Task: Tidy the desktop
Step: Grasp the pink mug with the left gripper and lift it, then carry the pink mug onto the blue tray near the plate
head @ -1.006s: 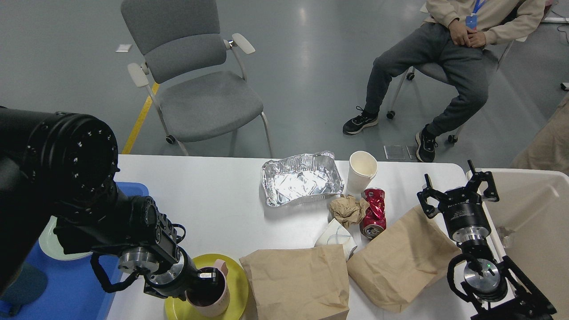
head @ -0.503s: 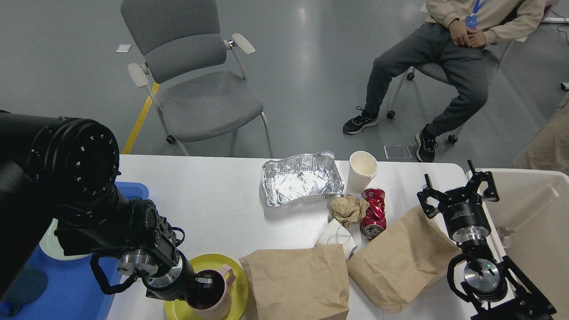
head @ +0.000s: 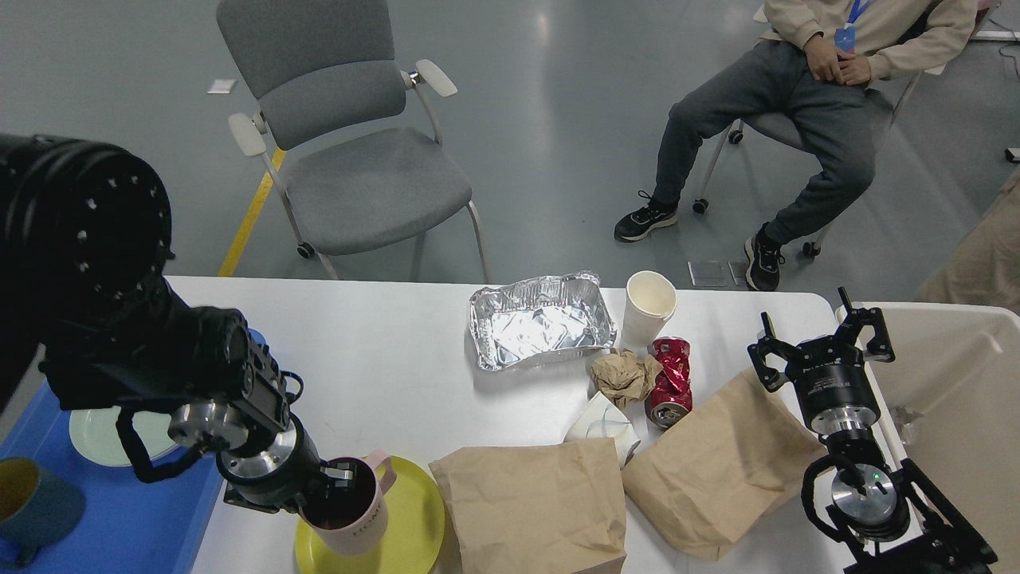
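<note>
Large white smooth desktop (head: 382,351) with rounded corners filling the lower part of the view, far edge toward a grey armchair (head: 351,151) on the floor.

Near the far edge: crinkled silver foil tray (head: 540,320), with a white paper cup (head: 647,307) upright just right of it. Toward the middle: crushed red drink can (head: 669,381) touching a crumpled brown paper wad (head: 623,376); squashed white paper cup (head: 603,428) lying just nearer.

Along the near edge: two flat brown paper bags, one central (head: 535,502), one to its right (head: 717,466). Left of them a round yellow plate (head: 406,530) with a pink mug (head: 351,514) held above it.

Left gripper (head: 331,482) at the mug's rim, one finger dipping inside; fingers clamped on the pink mug's wall.

Blue plastic tray (head: 127,518) at the left edge, holding a pale green plate (head: 100,434) and a dark teal cup (head: 32,502).

Right gripper (head: 821,339) above the right edge, fingers spread wide, gripping nothing. Cream plastic bin (head: 956,383) beyond the right edge. Seated person (head: 805,104) in grey trousers behind the far right corner.
</note>
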